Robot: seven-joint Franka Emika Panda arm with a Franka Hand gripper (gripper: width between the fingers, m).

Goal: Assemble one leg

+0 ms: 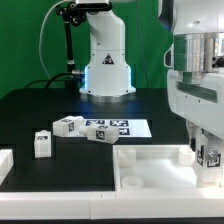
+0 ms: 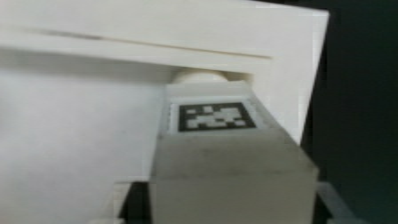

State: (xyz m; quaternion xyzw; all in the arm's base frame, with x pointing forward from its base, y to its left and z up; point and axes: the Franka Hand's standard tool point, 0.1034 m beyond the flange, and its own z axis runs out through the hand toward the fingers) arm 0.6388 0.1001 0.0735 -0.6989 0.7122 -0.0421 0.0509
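In the wrist view a white leg (image 2: 222,160) with a black-and-white tag on its face sits between my gripper's (image 2: 222,207) dark fingers (image 2: 134,203). The gripper is shut on it. The leg's far end meets a round corner socket (image 2: 205,74) of the large white panel (image 2: 89,100). In the exterior view the gripper (image 1: 206,152) stands at the right. It holds the leg (image 1: 209,154) upright over the panel's (image 1: 150,165) near right corner. Whether the leg's end is inside the socket is hidden.
Three loose legs (image 1: 42,143) (image 1: 68,126) (image 1: 100,133) lie on the black table at the exterior view's left. The marker board (image 1: 122,127) lies behind the panel. Another white part (image 1: 3,165) shows at the left edge. The robot base (image 1: 105,65) stands at the back.
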